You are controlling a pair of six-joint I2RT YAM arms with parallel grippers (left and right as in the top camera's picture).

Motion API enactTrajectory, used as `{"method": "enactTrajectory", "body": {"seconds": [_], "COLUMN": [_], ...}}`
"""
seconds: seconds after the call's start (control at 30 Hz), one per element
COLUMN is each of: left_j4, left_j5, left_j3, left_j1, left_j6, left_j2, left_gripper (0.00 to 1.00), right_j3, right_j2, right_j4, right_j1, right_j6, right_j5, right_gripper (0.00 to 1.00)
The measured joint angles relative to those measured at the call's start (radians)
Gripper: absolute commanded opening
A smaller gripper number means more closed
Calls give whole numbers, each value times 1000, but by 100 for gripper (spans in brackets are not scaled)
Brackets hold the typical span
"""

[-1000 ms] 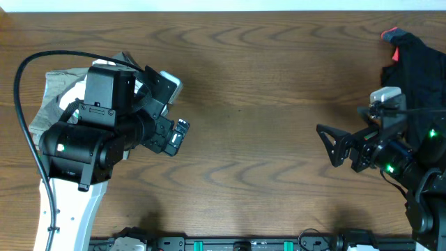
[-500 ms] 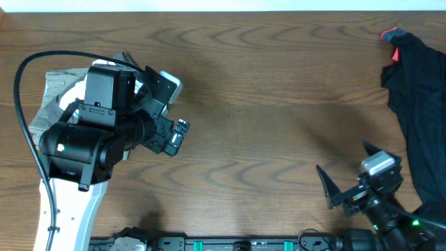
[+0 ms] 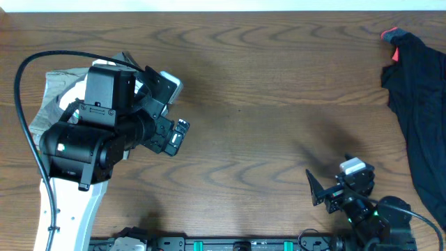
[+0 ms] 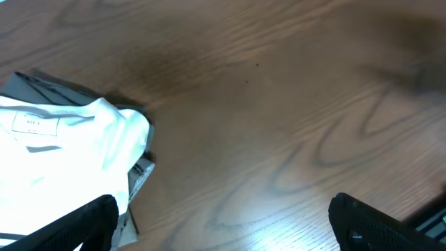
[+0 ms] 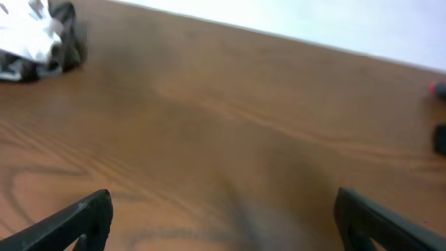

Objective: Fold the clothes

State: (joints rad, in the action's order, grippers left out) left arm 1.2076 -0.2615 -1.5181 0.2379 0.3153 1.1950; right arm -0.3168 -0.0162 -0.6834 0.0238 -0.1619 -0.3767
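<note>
Overhead, a folded pile (image 3: 56, 90) is seen at the left of the table (image 3: 265, 84), partly covered by the left arm (image 3: 77, 146). A black garment (image 3: 418, 104) is spread at the right edge.

From the left wrist, the left gripper (image 4: 223, 216) is held wide apart over bare wood. The white shirt (image 4: 63, 146) lies on grey trousers (image 4: 42, 84), just beside it.

From the right wrist, the right gripper (image 5: 223, 216) is likewise spread and nothing is held.
</note>
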Motion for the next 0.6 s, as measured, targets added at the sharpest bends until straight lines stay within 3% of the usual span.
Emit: {"method": "enactTrajectory", "body": {"seconds": [0.3,0.6], "left_j4": [0,0], "left_j5": [0,0], "left_j3": [0,0], "left_j1": [0,0], "left_j6": [0,0], "left_j2": [0,0], "left_gripper": [98,98], "right_j3": [146,155], "right_j2": [2,2], "right_j4": [65,83], "right_j1": [0,0], "right_j6": [0,1], "right_j5": [-8,-8], "right_gripper": [99,99]}}
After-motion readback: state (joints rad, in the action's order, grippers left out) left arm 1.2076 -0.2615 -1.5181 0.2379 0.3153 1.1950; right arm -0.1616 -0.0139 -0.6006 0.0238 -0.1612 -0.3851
